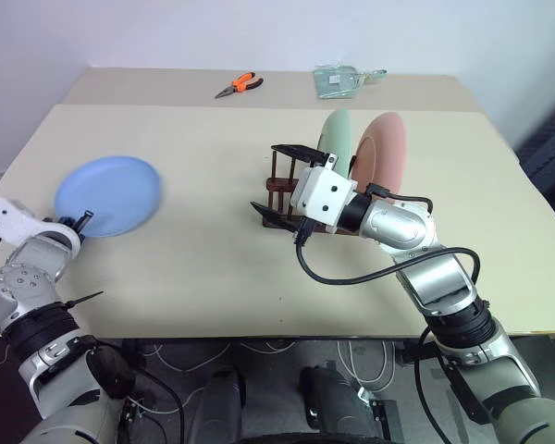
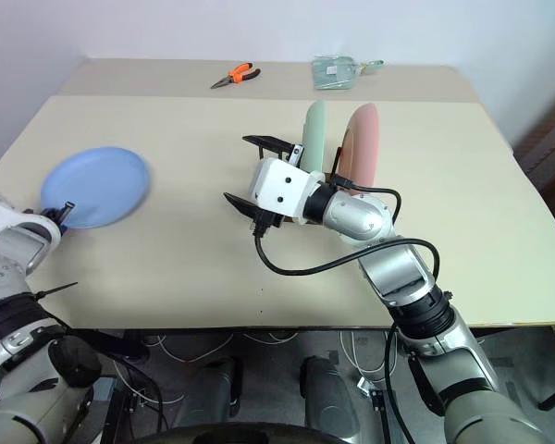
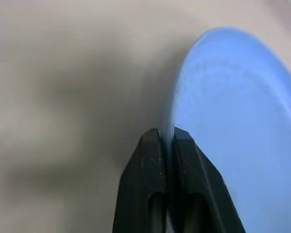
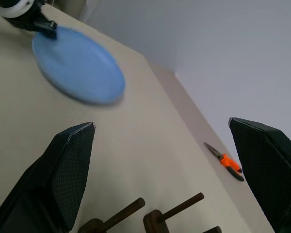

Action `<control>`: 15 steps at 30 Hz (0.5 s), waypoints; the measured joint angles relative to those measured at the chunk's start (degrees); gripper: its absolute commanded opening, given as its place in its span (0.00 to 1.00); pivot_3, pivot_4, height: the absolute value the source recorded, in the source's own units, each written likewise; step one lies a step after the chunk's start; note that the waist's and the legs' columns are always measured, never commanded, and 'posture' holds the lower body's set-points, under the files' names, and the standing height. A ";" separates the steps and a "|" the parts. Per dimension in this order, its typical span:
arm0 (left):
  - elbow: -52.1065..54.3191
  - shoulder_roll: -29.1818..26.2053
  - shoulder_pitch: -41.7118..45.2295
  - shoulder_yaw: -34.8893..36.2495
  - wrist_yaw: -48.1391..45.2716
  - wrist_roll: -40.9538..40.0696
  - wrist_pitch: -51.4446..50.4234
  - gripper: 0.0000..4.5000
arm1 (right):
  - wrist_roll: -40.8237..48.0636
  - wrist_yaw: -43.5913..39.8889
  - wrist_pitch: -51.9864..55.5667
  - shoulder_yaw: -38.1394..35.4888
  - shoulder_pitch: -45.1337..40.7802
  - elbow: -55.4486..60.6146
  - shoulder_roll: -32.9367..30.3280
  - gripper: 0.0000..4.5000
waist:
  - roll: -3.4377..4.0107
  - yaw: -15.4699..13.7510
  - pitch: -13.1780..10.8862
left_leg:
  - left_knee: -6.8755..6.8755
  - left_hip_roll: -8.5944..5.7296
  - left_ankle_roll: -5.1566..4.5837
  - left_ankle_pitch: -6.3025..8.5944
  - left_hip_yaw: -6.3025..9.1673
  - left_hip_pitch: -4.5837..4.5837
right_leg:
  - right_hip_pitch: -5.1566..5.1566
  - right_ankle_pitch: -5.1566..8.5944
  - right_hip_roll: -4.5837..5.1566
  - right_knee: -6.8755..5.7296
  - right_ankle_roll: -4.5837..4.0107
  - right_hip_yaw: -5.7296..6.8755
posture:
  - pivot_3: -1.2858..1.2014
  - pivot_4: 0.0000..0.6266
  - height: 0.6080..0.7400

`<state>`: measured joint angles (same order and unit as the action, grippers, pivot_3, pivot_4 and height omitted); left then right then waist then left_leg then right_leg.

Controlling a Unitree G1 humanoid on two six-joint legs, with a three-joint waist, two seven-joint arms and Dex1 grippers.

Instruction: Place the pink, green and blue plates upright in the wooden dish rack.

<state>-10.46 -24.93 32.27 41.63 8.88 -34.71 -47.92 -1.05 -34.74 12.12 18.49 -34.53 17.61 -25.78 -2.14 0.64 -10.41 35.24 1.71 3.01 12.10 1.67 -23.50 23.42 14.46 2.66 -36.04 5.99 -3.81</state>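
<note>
Now the left gripper is clamped on the rim of the blue plate near the table's left edge; lift it steadily toward the wooden dish rack, where the right gripper waits, fingers spread.

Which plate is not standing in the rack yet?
The blue plate. The left hand is shut on its rim out on the table, while the green plate and pink plate stand in the wooden rack.

No readable text, label, brand, number or sign appeared on anything in these views. The teal dustpan at the back bore a small white label, too small to read.
</note>
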 measured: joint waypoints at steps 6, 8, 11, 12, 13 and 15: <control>11.28 -1.25 6.28 -14.46 -7.86 0.97 1.14 0.01 | -5.54 -0.34 -4.10 2.12 -1.54 -0.47 -0.10 1.00 | -0.11 0.36 -0.05 | -0.03 0.00 0.05 -0.02 -0.01 0.00 | 0.02 -0.01 0.00 0.00 0.01 -0.01 | 0.52 0.24 0.94; 14.38 -1.41 9.81 -17.65 -9.08 0.67 0.56 0.01 | -8.61 -0.27 -6.30 3.81 -3.60 -2.77 0.32 1.00 | -0.10 0.74 -0.05 | -0.07 0.01 0.05 -0.02 -0.02 0.05 | 0.04 -0.01 -0.02 -0.02 0.01 -0.01 | 0.52 0.24 0.94; 16.85 -1.52 13.31 -20.21 -9.53 0.31 -1.54 0.01 | -13.74 0.50 -9.39 6.80 -7.00 -8.20 1.99 1.00 | -0.10 1.53 -0.05 | -0.10 0.02 0.04 -0.03 0.00 0.09 | 0.03 -0.02 -0.04 -0.08 0.03 -0.01 | 0.52 0.24 0.94; 17.28 -1.56 13.90 -20.68 -9.51 0.32 -2.61 0.01 | -15.35 1.04 -10.33 7.70 -8.48 -11.02 2.94 1.00 | -0.10 1.91 -0.05 | -0.09 0.02 0.04 -0.03 0.00 0.09 | 0.03 -0.02 -0.04 -0.09 0.03 -0.02 | 0.52 0.24 0.94; 17.38 -1.53 14.43 -21.38 -9.48 0.31 -3.51 0.01 | -16.62 1.62 -10.83 8.14 -9.64 -13.51 3.85 1.00 | -0.10 1.97 -0.05 | -0.09 0.02 0.04 -0.04 0.00 0.09 | 0.04 -0.02 -0.05 -0.10 0.03 -0.02 | 0.52 0.24 0.94; 17.68 -1.38 15.41 -22.42 -9.17 0.32 -5.50 0.01 | -19.26 3.01 -11.57 8.62 -12.29 -18.93 5.67 1.00 | -0.09 1.93 -0.06 | -0.08 0.02 0.04 -0.04 0.02 0.07 | 0.05 -0.02 -0.05 -0.11 0.03 -0.02 | 0.52 0.24 0.94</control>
<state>7.22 -26.31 47.68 19.20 -0.29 -34.39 -53.42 -20.31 -31.74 0.55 27.11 -46.82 -1.32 -20.11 -2.23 2.57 -10.47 35.16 1.73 3.05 12.06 1.68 -23.43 23.47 14.43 2.61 -36.15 6.02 -3.83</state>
